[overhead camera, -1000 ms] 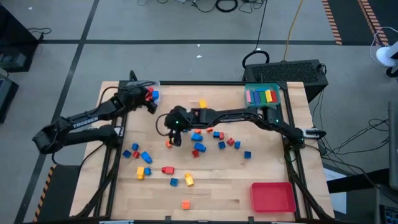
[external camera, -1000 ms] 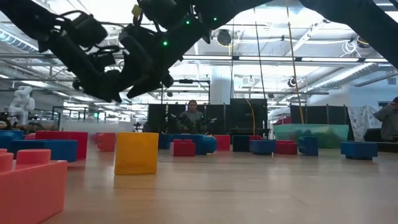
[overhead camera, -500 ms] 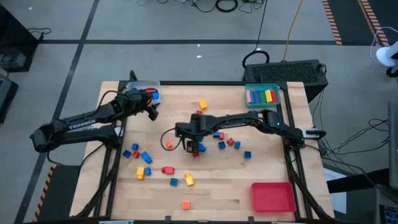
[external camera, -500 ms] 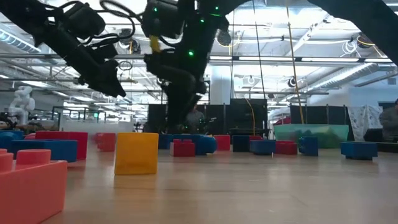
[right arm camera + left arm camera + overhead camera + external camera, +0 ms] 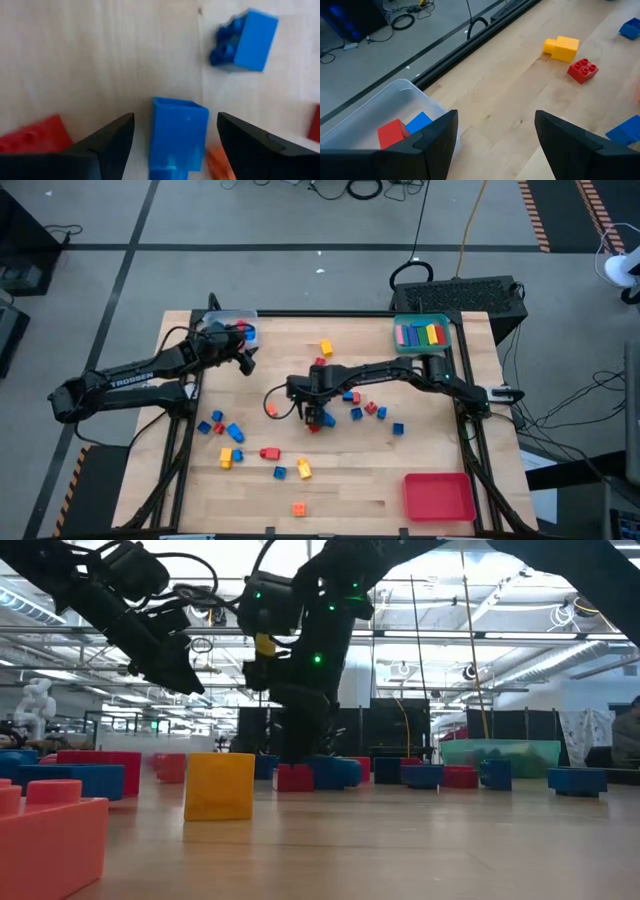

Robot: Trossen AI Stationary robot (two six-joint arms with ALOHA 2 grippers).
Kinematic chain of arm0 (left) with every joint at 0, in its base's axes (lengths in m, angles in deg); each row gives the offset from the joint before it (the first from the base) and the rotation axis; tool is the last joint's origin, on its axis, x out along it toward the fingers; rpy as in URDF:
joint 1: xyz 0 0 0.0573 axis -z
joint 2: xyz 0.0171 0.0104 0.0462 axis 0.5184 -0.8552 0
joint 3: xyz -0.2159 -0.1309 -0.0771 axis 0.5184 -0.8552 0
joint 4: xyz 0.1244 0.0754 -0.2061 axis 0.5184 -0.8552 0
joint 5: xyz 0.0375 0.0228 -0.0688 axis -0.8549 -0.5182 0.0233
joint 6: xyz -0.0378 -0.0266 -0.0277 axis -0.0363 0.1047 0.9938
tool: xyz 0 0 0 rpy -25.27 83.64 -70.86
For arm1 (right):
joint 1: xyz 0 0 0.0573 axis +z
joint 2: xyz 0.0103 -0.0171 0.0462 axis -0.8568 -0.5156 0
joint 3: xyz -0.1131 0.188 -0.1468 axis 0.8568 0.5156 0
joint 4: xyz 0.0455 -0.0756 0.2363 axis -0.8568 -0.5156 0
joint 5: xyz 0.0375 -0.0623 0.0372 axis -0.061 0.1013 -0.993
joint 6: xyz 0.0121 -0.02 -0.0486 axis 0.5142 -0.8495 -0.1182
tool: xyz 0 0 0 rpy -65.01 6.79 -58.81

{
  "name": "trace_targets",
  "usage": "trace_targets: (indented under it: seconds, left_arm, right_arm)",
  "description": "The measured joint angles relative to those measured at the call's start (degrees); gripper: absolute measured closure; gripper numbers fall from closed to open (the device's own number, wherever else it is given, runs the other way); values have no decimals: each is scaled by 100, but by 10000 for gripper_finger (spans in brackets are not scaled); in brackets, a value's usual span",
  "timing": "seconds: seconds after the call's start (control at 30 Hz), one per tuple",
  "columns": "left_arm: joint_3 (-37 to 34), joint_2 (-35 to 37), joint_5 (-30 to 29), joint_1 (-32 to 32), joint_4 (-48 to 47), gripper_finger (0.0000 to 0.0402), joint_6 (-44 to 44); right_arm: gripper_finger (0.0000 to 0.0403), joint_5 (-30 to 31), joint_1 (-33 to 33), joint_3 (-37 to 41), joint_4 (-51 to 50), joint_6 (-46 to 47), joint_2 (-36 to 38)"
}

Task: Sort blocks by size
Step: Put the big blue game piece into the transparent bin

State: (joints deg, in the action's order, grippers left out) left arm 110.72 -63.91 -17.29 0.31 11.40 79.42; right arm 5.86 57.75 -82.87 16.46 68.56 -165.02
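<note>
Right end effector (image 5: 318, 416) is down over the block cluster mid-table (image 5: 350, 480), fingers spread. Right wrist view: a blue block (image 5: 178, 131) stands right between the two fingers, gaps visible on both sides, so no contact and nothing gripped. Just beside it sit a red block (image 5: 35, 136) on one side and an orange piece (image 5: 220, 162) on the other; a second blue block (image 5: 246, 40) lies further ahead on the wood.

Left end effector (image 5: 243, 360) hovers near the clear tray (image 5: 222, 318) at the far left corner of the table, fingers apart and empty.

Counts:
- Clear tray: two blocks, one red (image 5: 393, 134), one blue (image 5: 419, 123).
- Teal tray (image 5: 425, 320) at the far right corner: a row of coloured bars, individual count unclear from the high view.
- Red tray (image 5: 438, 496) at the near right corner: empty.
- Loose on the table: roughly twenty blocks in blue, red, yellow and orange; exact number not resolvable.

View differences: only the right wrist view shows the blue block centred between the fingers; in the high view the arm covers it. Left wrist view shows the tray contents plus a yellow block (image 5: 562, 48) and a small red block (image 5: 583, 70) beyond. Low view puts a yellow cube (image 5: 219, 785) in the foreground and the right arm reaching table level behind it.
</note>
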Motion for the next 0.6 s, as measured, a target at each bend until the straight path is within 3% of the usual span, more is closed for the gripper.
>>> trace_targets:
  seconds: [0.17,0.43,0.6]
  left_arm:
    - [0,0,0,-2,27,136,-2]
    - [0,0,358,-1,19,136,-562]
    - [-14,0,1141,30,173,136,-782]
  right_arm:
    - [161,-13,9,98,8,8,-2]
    - [290,18,7,92,205,28,0]
    - [290,54,-7,75,536,30,44]
